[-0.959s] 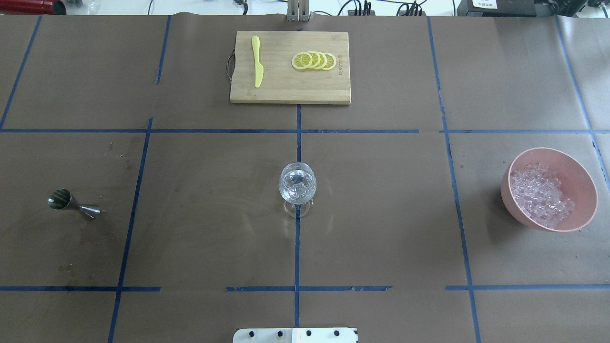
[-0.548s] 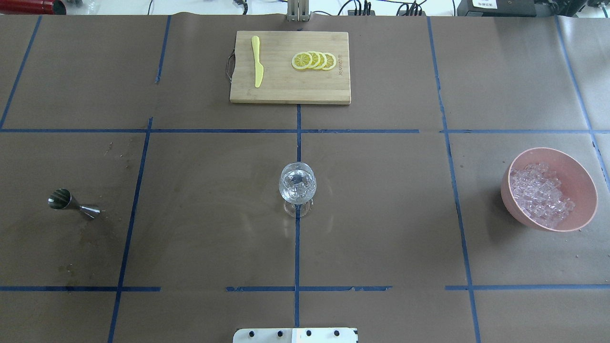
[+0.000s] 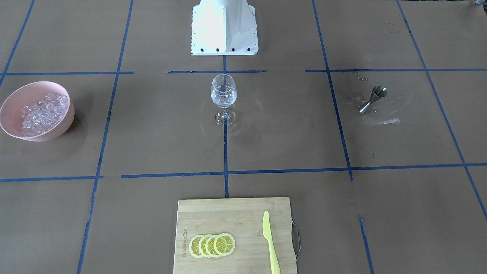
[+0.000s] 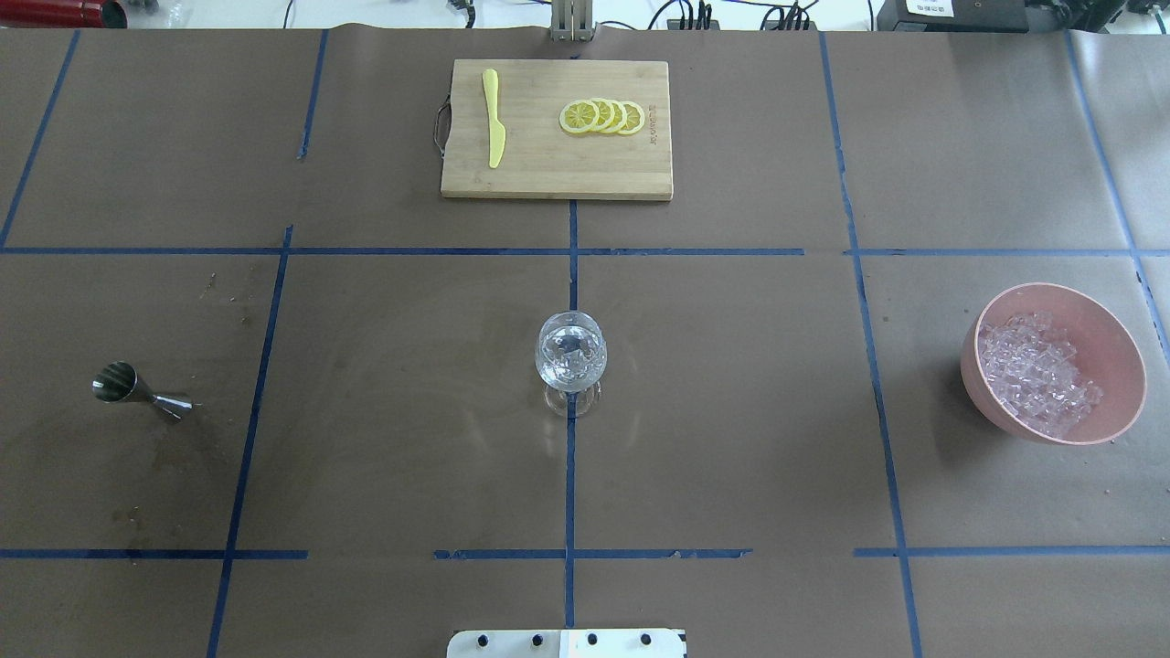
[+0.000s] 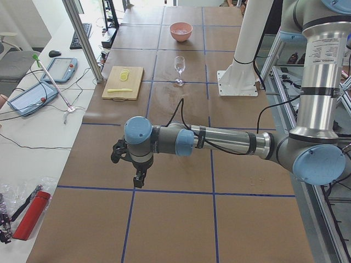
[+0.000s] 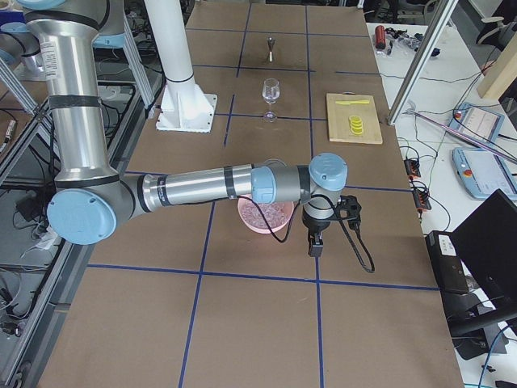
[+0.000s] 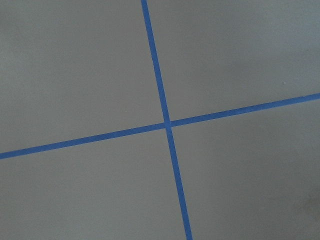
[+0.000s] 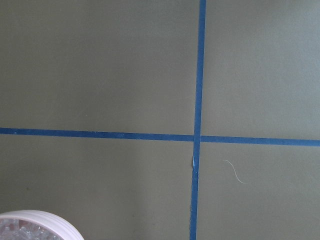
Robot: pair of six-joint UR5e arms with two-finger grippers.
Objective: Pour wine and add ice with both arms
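Note:
A clear stemmed wine glass stands upright at the table's middle, with clear glassy contents in its bowl; it also shows in the front view. The ice lies piled in a pink bowl at the right. A steel jigger stands at the left. The left arm's gripper hangs over bare table far out to the left, seen only in the left side view. The right arm's gripper hangs just beyond the pink bowl, seen only in the right side view. I cannot tell whether either is open or shut.
A wooden cutting board at the far middle carries lemon slices and a yellow knife. The white base block stands at the robot's side. Blue tape lines grid the brown table cover. The bowl's rim edges into the right wrist view.

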